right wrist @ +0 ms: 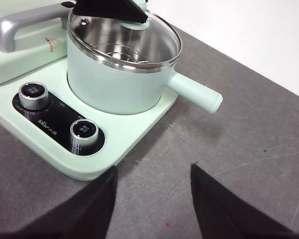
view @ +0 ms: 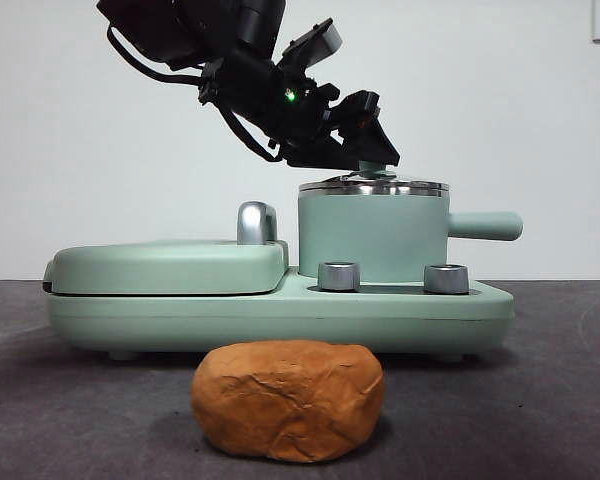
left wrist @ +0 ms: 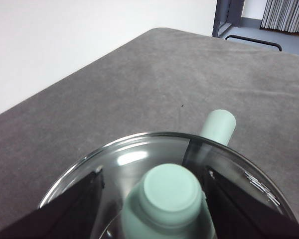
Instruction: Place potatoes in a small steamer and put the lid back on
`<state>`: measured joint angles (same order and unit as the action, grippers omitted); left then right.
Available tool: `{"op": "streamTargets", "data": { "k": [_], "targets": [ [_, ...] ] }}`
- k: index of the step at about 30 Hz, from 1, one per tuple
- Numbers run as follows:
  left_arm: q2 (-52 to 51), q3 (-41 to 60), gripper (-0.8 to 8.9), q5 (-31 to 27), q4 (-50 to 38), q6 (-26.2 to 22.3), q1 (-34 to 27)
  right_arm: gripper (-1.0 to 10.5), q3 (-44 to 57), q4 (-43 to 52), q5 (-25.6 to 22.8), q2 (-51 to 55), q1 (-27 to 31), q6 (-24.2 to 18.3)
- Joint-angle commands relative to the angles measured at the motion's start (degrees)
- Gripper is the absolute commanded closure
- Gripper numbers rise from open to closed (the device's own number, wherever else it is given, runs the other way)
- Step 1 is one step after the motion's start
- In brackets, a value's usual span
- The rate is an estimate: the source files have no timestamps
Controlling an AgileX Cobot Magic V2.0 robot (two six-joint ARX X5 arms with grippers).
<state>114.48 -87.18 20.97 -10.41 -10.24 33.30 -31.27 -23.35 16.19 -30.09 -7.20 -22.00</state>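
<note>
The potato point(view: 288, 400) is seen nearest in the front view, lying on the dark grey surface point(view: 60, 420) just in front of the mint-green cooker base point(view: 280, 315) and well apart from both claws. On that base, two steel dials point(view: 339, 276) are set at the front edge, a flat griddle point(view: 165, 267) with a closed cover and a steel handle point(view: 256, 222) is placed on one side, and the small steamer point(view: 372, 235) stands on the other, its stubby side handle point(view: 485, 225) pointed outward. The glass lid point(view: 373, 186) is seated on the steamer's rim.

The left claw point(view: 375, 160) is lowered from above onto the lid. Only in the left wrist view is the claw's place made plain: the mint-green knob point(left wrist: 170, 191) is framed by a black jaw on either side, not clamped against it, so the claw is only around the knob.

From the right wrist view something else is gained: the steamer is looked into through the glass, and a steel rack point(right wrist: 120, 52) alone is seen inside. The right claw point(right wrist: 152, 191) is held over bare surface beside the cooker's corner, jaws spread apart and nothing between them.

Behind the surface a plain white wall point(view: 80, 130) is seen; in the left wrist view a dark door frame point(left wrist: 228, 17) is shown at the far end.
</note>
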Motion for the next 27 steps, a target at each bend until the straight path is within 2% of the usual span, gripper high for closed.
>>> {"op": "streamTargets", "data": {
  "k": [1,7,11,24,27],
  "targets": [
    [1.51,-1.55,5.20,-0.02,0.13,0.44,0.55,7.1,-1.11,0.59,-0.13,-0.15,-0.28,1.03],
    [1.51,-1.55,7.06,-0.04,2.47,-1.05,0.52,7.1,-1.11,0.59,-0.13,-0.15,-0.28,1.03],
    [1.51,-1.55,7.91,-0.04,3.15,-1.33,0.55,7.1,-1.11,0.59,-0.13,-0.15,-0.28,1.03],
    [0.31,-1.66,7.98,-0.07,3.08,-1.36,0.52,7.1,-1.11,0.59,-0.15,-0.13,-0.28,1.01],
    [-0.98,-1.70,7.98,-0.09,2.99,-2.67,0.52,7.1,-1.11,0.59,-0.13,-0.13,-0.28,1.01]
  ]
}}
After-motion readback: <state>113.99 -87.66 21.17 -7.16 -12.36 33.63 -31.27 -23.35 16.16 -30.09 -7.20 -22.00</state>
